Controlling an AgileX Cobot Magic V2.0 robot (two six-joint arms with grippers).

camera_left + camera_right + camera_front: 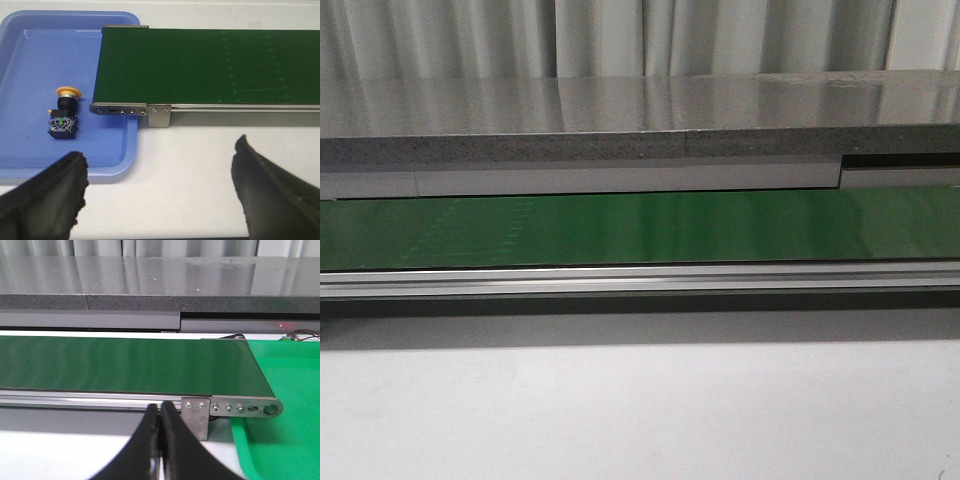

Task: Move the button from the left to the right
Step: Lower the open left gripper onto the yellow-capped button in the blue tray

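Left wrist view: left end effector (160, 192) spread wide, empty; right wrist view: right end effector (161, 432) pinched together, empty

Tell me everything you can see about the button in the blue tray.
The button is a small push-button with a round yellow-orange cap, a black neck and a boxy black body showing silvery terminals and a green spot. It lies on its side on the floor of the blue tray, cap pointing away from the left gripper, near the green belt end but not touching it. Nothing grips it.
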